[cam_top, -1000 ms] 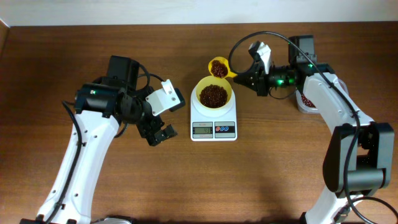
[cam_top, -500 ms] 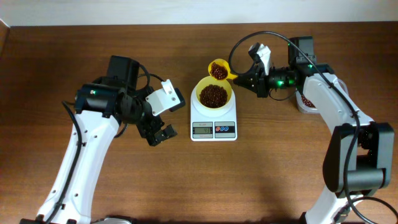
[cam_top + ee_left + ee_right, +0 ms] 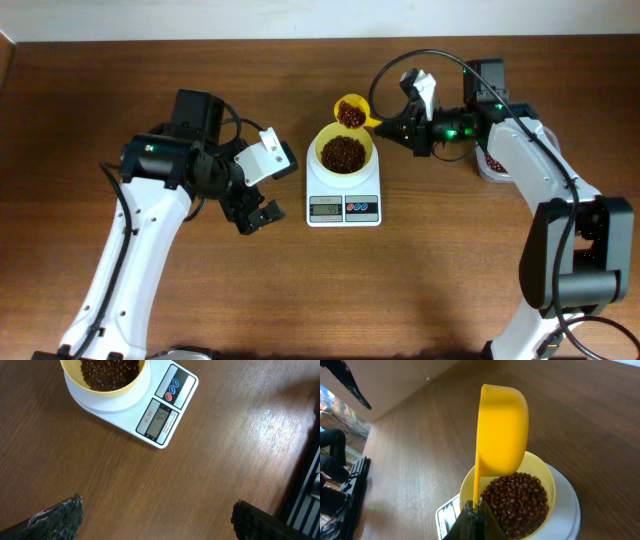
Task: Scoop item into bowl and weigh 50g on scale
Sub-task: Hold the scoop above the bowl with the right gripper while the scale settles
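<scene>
1. Count on the table (image 3: 450, 280): one scale (image 3: 343, 195), one bowl (image 3: 343, 152), one scoop (image 3: 351, 110), one clear tub (image 3: 488, 166), two arms.
2. The scale is white and lies at the table's middle, between the two arms. Its front carries one grey display (image 3: 161, 416) and three buttons: two blue, one red. In the left wrist view the display reads 45.
3. The bowl is pale yellow and stands upright, centred on the scale's platform.
4. The beans (image 3: 342, 153) are in three lots: a heap filling the bottom of the bowl, a small load in the scoop, and some showing in the tub.
5. The right gripper (image 3: 388, 122) is clamped on the handle of the yellow scoop. The scoop is off the table at the bowl's far rim; in the right wrist view its cup overlaps the rim and is tipped.
6. The left gripper (image 3: 255, 215) hangs over bare wood just left of the scale, touching nothing. Its two fingers (image 3: 56, 517) are spread wide with nothing between them.
7. The tub sits at the right side, partly hidden by the right arm, well apart from the scale.
</scene>
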